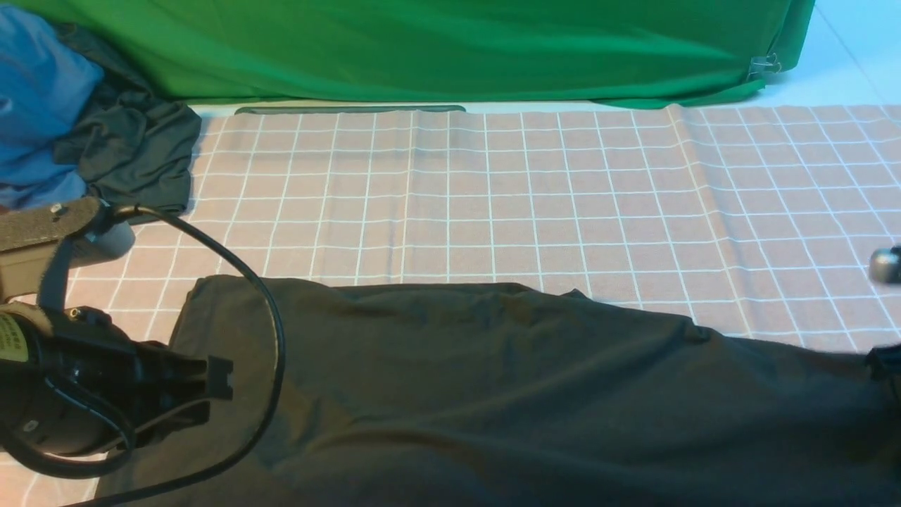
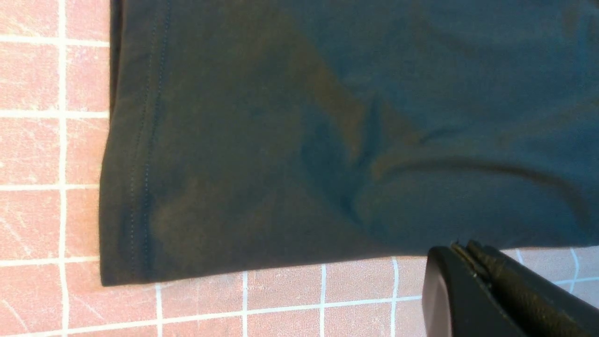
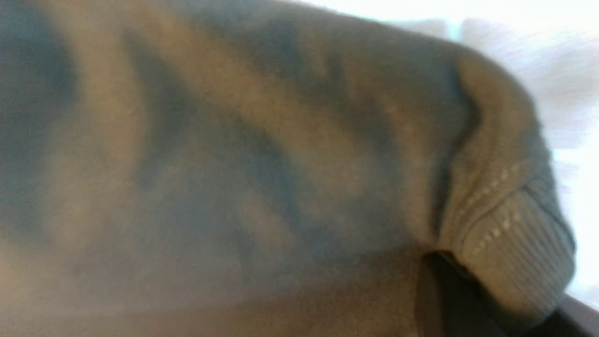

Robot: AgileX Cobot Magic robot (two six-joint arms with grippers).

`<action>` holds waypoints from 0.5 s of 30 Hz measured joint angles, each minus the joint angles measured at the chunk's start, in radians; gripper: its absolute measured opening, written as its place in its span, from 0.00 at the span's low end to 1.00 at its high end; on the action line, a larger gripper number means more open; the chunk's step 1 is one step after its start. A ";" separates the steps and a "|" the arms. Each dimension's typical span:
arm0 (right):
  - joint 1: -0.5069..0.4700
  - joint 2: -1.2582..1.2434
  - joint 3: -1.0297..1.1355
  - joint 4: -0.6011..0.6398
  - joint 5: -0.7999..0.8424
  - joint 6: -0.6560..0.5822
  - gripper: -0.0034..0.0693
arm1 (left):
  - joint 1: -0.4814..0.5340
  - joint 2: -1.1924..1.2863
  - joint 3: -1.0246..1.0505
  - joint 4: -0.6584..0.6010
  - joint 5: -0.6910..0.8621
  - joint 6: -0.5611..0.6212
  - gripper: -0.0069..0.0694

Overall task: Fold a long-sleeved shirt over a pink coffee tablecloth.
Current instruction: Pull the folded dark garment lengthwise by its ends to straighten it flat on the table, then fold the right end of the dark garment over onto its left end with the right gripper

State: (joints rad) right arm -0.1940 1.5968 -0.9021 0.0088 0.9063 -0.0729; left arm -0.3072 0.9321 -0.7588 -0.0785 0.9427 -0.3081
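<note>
The black long-sleeved shirt [image 1: 493, 394] lies spread across the near part of the pink gridded tablecloth [image 1: 493, 197] that covers the surface. The left gripper [image 1: 219, 377] hangs over the shirt's left end, jaws pressed together, with its tips well above the fabric. No cloth is caught between them. At the shirt's right end the right gripper [image 3: 449, 299] sits against a ribbed band [image 3: 510, 234] of the shirt, and its jaws are closed, most likely on the cloth.
</note>
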 joint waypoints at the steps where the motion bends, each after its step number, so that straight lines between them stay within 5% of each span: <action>1: 0.000 -0.030 -0.016 0.000 0.014 0.003 0.21 | 0.000 0.000 0.000 0.000 0.000 0.001 0.11; 9: 0.024 -0.181 -0.173 0.075 0.176 0.002 0.21 | 0.000 0.000 0.000 0.030 -0.008 0.001 0.11; 15: 0.165 -0.205 -0.319 0.148 0.247 0.051 0.21 | 0.000 0.000 0.000 0.038 -0.033 0.001 0.11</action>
State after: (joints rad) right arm -0.0285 1.3921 -1.2214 0.1567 1.1532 -0.0219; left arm -0.3072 0.9321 -0.7588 -0.0407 0.9094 -0.3076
